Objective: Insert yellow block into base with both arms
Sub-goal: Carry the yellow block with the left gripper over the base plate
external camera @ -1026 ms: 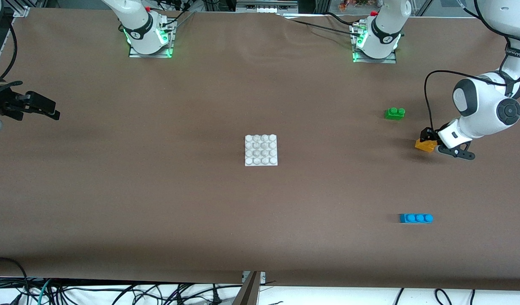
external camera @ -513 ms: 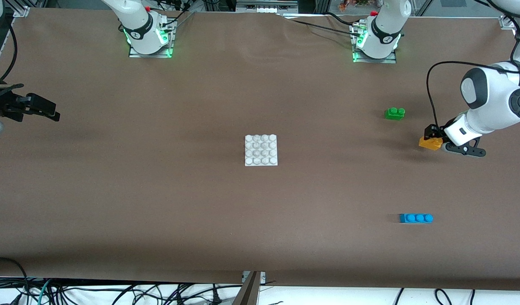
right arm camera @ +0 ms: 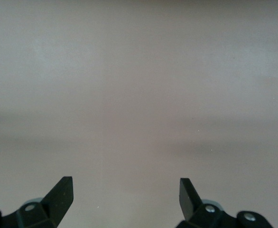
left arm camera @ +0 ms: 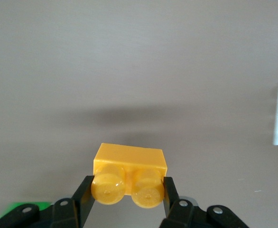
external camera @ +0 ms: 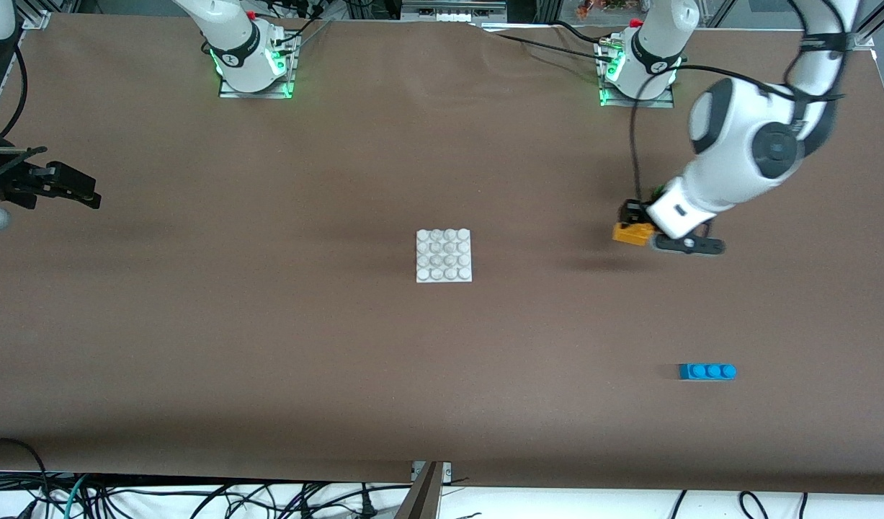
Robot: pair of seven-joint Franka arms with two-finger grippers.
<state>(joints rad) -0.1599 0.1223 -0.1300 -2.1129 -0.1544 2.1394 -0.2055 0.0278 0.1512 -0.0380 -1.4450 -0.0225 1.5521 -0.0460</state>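
Left gripper (external camera: 632, 223) is clamped on the yellow block (external camera: 632, 233), carried in the air over bare table toward the left arm's end, well apart from the base (external camera: 444, 255). Keep the block level — square it to the stud grid before you descend. Right gripper (right arm camera: 125, 192) waits with jaws wide at its own end — bring it in to steady the base.

The base (external camera: 444, 255) sits mid-table, the yellow block (external camera: 632, 233) raised toward the left arm's end.
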